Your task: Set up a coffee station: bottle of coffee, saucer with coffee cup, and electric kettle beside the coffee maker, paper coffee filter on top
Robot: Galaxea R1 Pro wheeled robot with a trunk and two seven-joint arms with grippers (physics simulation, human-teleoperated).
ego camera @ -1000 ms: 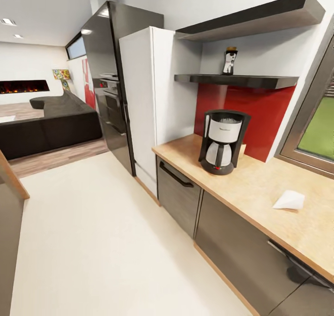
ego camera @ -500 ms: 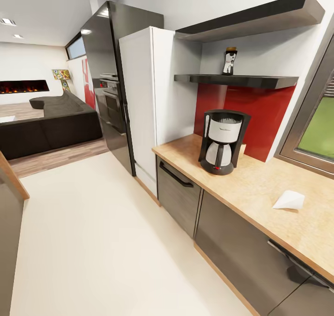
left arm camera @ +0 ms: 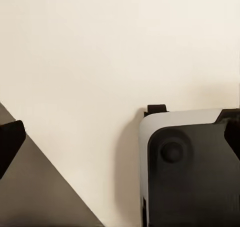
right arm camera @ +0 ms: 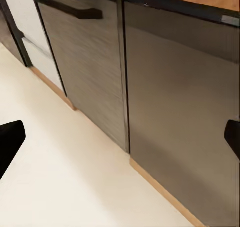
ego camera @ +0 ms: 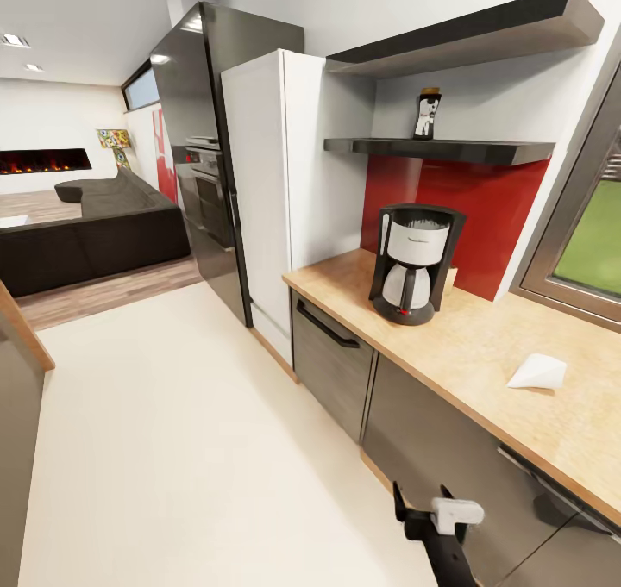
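Right gripper (ego camera: pixel 423 494) has risen into the bottom of the head view since half a second ago — its two dark fingers stand apart and hold nothing, in front of the grey cabinet doors (ego camera: pixel 431 449). Nothing else has shifted. On the countertop (ego camera: pixel 483 354) stands the coffee maker (ego camera: pixel 414 264), with the paper coffee filter (ego camera: pixel 538 371) lying well apart from it; the bottle of coffee (ego camera: pixel 427 113) sits on the lower shelf (ego camera: pixel 440 148). Left gripper's fingertips (left arm camera: pixel 10 142) are spread wide over the pale floor (left arm camera: pixel 100 62), empty.

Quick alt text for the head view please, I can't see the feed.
Coffee maker stands on the wooden countertop; a paper filter lies to its right, the coffee bottle on the shelf above. Right gripper shows at the bottom edge.
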